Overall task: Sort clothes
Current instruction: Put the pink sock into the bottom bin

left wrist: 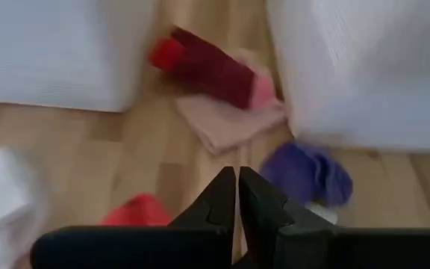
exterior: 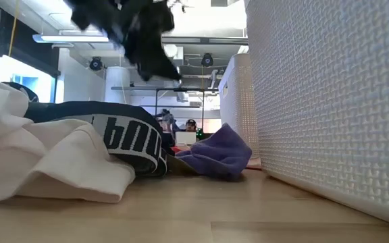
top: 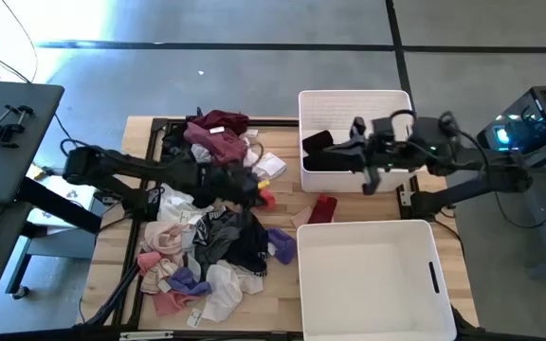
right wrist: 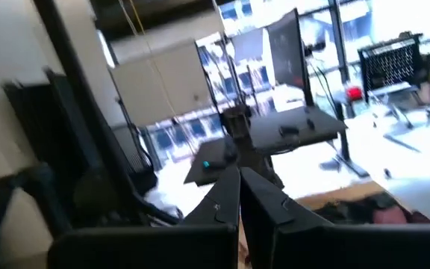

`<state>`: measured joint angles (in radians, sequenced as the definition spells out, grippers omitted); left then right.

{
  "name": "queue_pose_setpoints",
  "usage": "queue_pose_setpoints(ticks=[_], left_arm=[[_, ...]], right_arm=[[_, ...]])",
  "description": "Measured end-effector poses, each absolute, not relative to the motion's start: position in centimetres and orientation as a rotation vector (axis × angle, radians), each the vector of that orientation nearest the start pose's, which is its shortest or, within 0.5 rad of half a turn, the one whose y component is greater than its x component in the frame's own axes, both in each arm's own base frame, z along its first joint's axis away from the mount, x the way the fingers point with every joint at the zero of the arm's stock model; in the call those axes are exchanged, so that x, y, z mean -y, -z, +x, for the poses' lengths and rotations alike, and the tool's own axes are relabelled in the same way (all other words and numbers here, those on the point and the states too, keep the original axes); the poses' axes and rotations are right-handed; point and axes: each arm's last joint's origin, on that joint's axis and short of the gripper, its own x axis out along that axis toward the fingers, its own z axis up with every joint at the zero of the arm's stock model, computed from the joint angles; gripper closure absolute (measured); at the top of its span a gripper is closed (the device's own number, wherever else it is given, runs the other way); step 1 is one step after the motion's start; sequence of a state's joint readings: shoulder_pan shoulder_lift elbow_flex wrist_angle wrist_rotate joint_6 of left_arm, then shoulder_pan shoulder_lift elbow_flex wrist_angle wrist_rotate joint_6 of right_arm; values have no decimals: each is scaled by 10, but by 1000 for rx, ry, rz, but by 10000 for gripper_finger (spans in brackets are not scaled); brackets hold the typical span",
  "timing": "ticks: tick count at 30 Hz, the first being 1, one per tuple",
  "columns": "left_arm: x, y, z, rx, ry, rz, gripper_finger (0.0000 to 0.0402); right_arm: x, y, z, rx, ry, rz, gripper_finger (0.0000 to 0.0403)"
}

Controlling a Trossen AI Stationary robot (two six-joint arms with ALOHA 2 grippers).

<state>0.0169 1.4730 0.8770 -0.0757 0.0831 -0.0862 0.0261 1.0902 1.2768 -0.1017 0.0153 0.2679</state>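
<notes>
The clothes lie in a loose pile (top: 207, 237) on the left half of the wooden table: white, pink, purple, black and maroon pieces. My left gripper (top: 254, 188) is shut and empty above the pile's right edge; its wrist view (left wrist: 237, 187) looks down on a maroon garment (left wrist: 207, 71), a pink cloth (left wrist: 222, 119), a purple cloth (left wrist: 308, 172) and a red piece (left wrist: 136, 209). My right gripper (top: 349, 147) is shut and empty (right wrist: 239, 187) over the far white bin (top: 354, 99), where a black garment (top: 322, 153) lies.
A second, larger white bin (top: 368, 275) stands at the near right; its wall (exterior: 329, 101) fills the right of the low view. The maroon garment (top: 322, 208) lies between the two bins. A dark blurred shape (exterior: 137, 30) hangs at the top of the low view.
</notes>
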Motion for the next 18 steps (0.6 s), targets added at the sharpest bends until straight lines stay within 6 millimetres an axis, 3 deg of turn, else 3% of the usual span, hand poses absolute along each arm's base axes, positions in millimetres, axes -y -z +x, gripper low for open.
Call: queue_pose_setpoints(ticks=[4,11,18], left_arm=[[3,-182,318,-649,91,-118,344],[4,-131,352,-595,6,-140,249],[4,-98,387,-639,-92,-166,214]], right_arm=[[-6,-459,245,-38,1,260,402],[-9,-461,265,-224,17,261,402],[-9,-456,273,-293,27,262,402]])
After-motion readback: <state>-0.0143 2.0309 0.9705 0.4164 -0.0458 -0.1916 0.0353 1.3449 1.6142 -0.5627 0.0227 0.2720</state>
